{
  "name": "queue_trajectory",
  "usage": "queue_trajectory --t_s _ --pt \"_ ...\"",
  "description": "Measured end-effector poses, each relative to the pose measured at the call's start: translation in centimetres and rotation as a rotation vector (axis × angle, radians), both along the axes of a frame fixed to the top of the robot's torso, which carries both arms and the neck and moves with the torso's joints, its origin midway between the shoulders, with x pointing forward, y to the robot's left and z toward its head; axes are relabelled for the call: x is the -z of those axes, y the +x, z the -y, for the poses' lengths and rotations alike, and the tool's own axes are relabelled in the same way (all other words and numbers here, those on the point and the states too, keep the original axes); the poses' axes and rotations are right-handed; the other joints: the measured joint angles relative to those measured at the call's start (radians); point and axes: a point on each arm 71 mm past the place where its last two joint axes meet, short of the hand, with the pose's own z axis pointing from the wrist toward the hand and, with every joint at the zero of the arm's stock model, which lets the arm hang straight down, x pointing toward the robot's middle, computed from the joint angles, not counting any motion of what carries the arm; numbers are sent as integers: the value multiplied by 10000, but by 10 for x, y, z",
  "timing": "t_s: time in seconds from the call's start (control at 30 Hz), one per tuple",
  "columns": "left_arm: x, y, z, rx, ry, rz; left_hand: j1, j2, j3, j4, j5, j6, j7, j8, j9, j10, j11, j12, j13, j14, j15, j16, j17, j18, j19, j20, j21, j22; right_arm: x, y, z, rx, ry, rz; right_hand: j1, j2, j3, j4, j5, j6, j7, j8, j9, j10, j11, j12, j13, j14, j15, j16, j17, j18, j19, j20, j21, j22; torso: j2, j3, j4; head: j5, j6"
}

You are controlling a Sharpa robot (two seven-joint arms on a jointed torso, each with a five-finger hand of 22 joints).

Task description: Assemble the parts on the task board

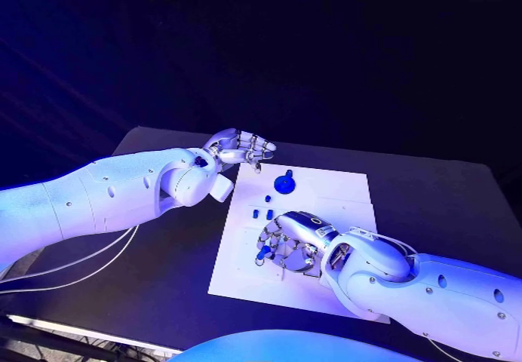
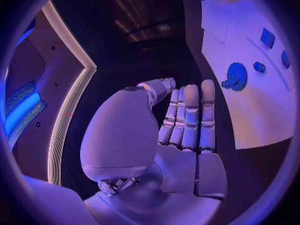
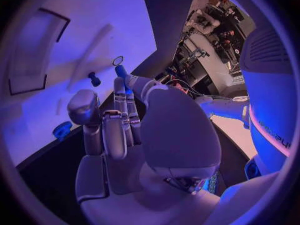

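Nearest to me, my right hand (image 1: 288,245) is held well above the near half of the white board (image 1: 337,196), palm down. Its fingers (image 1: 270,243) are pinching a small blue peg (image 1: 263,255) at their tips; in the right wrist view the same blue peg (image 3: 120,71) pokes out just past the fingertips, held between thumb and a finger, with two of the others curled in. Just beyond those fingertips I see a little row of blue pieces (image 1: 261,213) lying on the board, well below the hand and apart from it.

Farther out, a blue gear (image 1: 284,183) lies flat on the far half of the board, well apart from my right hand. From the left wrist, the gear (image 2: 237,76) lies off to the side of the fingers, not touching them.

At the far left corner of the board, my left hand (image 1: 237,147) hovers above the black worktop (image 1: 435,196), fingers (image 2: 190,117) bent toward the thumb and close together, gripping nothing that I can see. Its fingertips are near the board's edge, and the gear is near them.
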Motion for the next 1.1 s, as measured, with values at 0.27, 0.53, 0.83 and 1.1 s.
queue_trajectory --t_s 0.27,0.53,0.83,1.1 --pt "0 0 0 8 0 -5 0 0 0 0 0 0 0 0 -1 0 0 0 1 0 0 0 1 1 0 0 0 1 3 -1 -1 -47 -49 -73 -94 -10 0 0 0 -21 -14 2 1 12 12 -1 2 0 0 0 1 0 0 0 0 -9 -2 -4 -3 21 -23" --pt "0 0 0 13 -1 -8 0 0 0 0 0 0 0 0 -2 0 0 0 1 0 0 0 1 0 0 0 0 1 7 -3 -1 -75 -111 -171 -106 2 -1 0 -2 -47 -8 3 1 15 16 0 2 0 0 0 1 0 0 0 0 -9 -6 -6 -7 36 -40" --pt "0 0 0 13 0 -10 0 0 0 0 0 0 0 0 -3 0 0 0 2 0 0 0 1 0 0 0 0 1 10 -3 -2 -86 -159 -209 -106 2 -3 0 -8 -71 17 114 2 29 30 -35 8 0 0 0 1 0 0 0 1 -9 -6 -6 -2 52 -49" --pt "0 0 -1 6 4 -12 0 0 0 0 0 0 0 0 -4 0 0 -1 2 0 0 0 2 1 0 0 0 1 13 -3 -4 -96 -259 -97 -105 1 -4 1 -24 -79 25 116 3 32 33 -39 8 0 0 0 1 0 0 0 1 -9 -7 -6 -7 60 -49"
